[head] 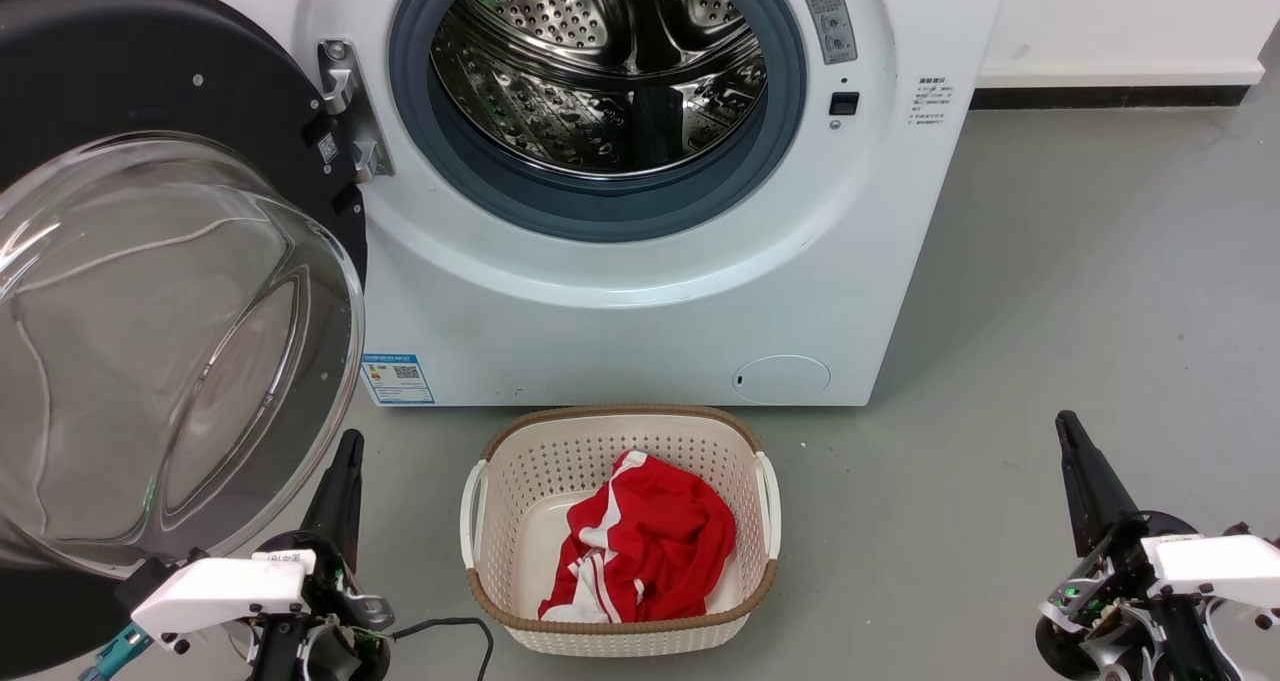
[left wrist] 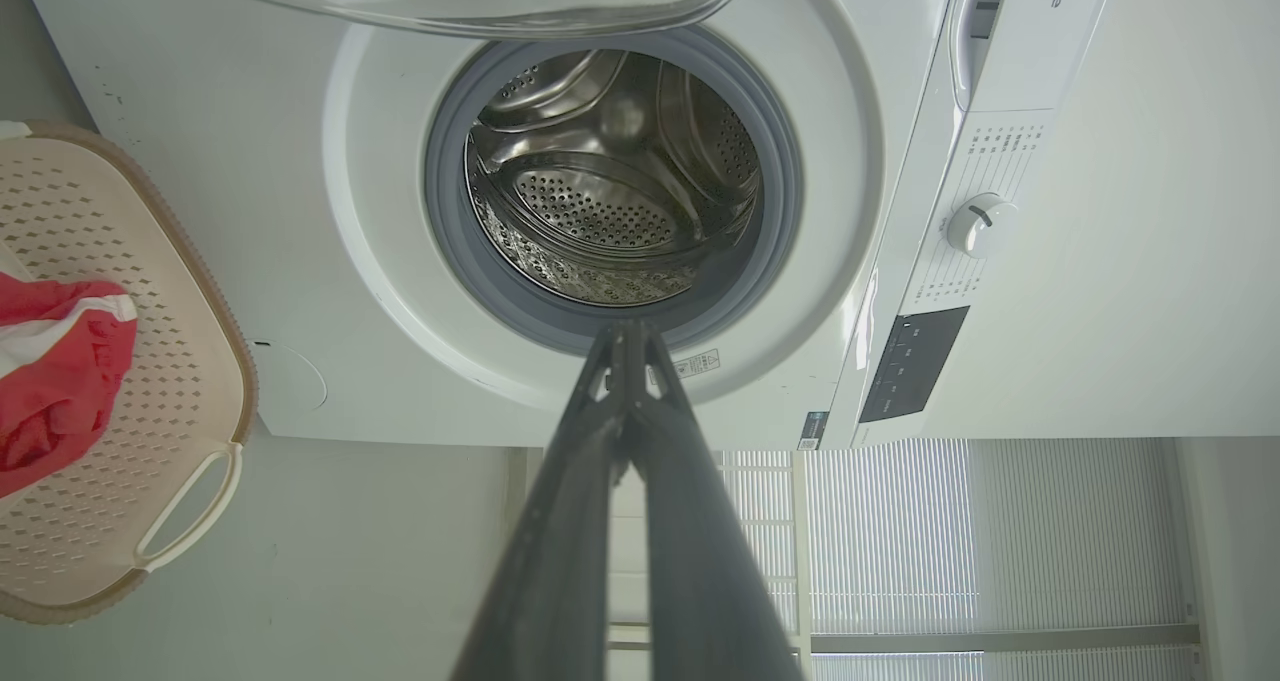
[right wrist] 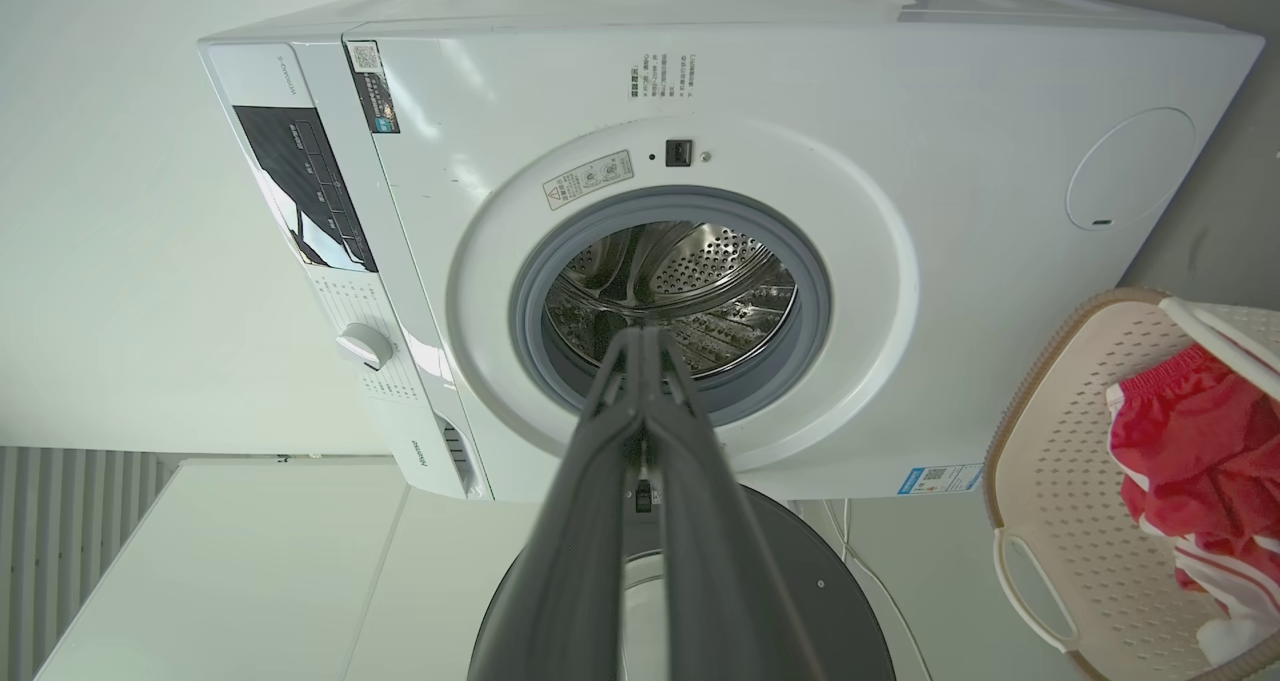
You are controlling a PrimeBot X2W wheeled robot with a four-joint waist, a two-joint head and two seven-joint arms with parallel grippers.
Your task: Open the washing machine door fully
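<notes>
Grey floor (head: 1050, 291) fronts the washing machine (head: 650, 311), its door (head: 120, 71) swung wide just left of the left gripper (head: 348, 446), drum (head: 600, 71) exposed. Left gripper and right gripper (head: 1072, 436) rest fingers together, empty; the task looks all but done.

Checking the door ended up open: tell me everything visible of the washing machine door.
The washing machine door is a round glossy black frame with a clear bulging glass bowl at its centre. It stands swung wide open to the robot's left, hanging from a metal hinge. The left gripper sits close beside the bowl; contact is unclear.
</notes>
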